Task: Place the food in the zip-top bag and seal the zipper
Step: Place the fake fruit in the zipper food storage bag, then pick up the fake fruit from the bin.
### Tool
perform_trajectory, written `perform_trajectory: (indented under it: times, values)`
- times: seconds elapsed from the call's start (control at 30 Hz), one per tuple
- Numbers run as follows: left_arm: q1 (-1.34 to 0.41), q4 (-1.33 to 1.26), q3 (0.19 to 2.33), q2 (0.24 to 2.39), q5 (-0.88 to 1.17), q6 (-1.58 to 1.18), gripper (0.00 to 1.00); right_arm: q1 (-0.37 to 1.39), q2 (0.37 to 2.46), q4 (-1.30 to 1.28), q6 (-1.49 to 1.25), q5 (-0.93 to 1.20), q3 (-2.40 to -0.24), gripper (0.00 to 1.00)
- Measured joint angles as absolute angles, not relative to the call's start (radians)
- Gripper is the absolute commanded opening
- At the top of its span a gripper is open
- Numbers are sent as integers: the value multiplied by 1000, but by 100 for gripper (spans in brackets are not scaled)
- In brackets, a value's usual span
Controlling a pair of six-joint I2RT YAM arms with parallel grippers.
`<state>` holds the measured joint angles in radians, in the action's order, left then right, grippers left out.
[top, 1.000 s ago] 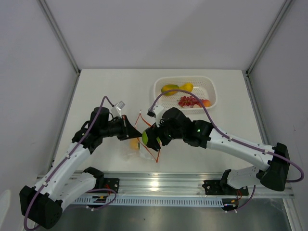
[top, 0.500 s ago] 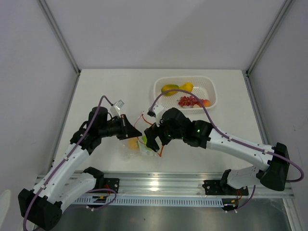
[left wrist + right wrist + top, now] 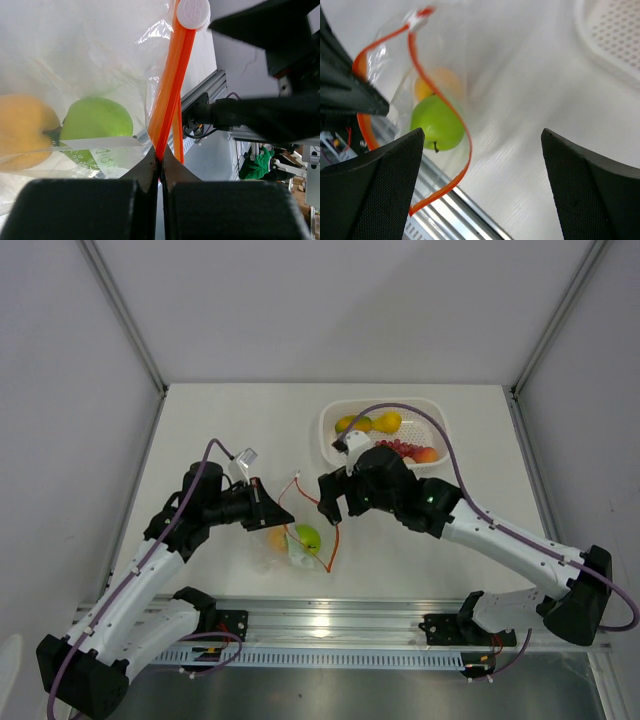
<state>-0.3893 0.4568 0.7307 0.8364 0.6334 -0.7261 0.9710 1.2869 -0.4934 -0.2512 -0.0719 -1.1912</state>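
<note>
Left gripper (image 3: 283, 519): jaws together, clamped on one lip of the zipper (image 3: 336, 533). In the left wrist view the orange strip (image 3: 171, 90) rises straight out of the pinch (image 3: 160, 167). A white slider tab (image 3: 193, 12) sits at the strip's far end.

Zipper: unsealed, its two lips spread into an open loop. In the top view the long axis runs near to far, leaning slightly right at the near end. The tab end (image 3: 296, 478) is the far end.

Bag (image 3: 287, 552): clear and crinkly, on the bench (image 3: 220, 430) near its front edge, roughly midway between the arms. The body lies left of the loop and the mouth gapes to the right.

In the bag:
- green apple (image 3: 308, 537), stem visible in the right wrist view (image 3: 437, 125)
- orange-yellow fruit (image 3: 277, 537), touching the apple on its left (image 3: 22, 130)

Right gripper (image 3: 338, 496): fingers wide apart, nothing between them (image 3: 481, 135). It hangs over the bench just far-right of the bag mouth, between bag and basket.

Basket (image 3: 440, 430): white, perforated, at the far right of the bench, well apart from the bag. It holds yellow pieces (image 3: 388, 421), a dark red grape bunch (image 3: 400, 447) and a peach (image 3: 428, 454). The right arm covers part of its left side.
</note>
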Motion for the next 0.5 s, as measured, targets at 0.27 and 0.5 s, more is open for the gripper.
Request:
perform_trajectory:
  times: [0.27,0.5]
  values:
    - [-389,456,729,836,631,-726,1,714,1273,-450,-322,-84,-1286,98]
    - [-389,454,717,822,630,-726,1,461,1523,-524,-398,-157,-1536,98]
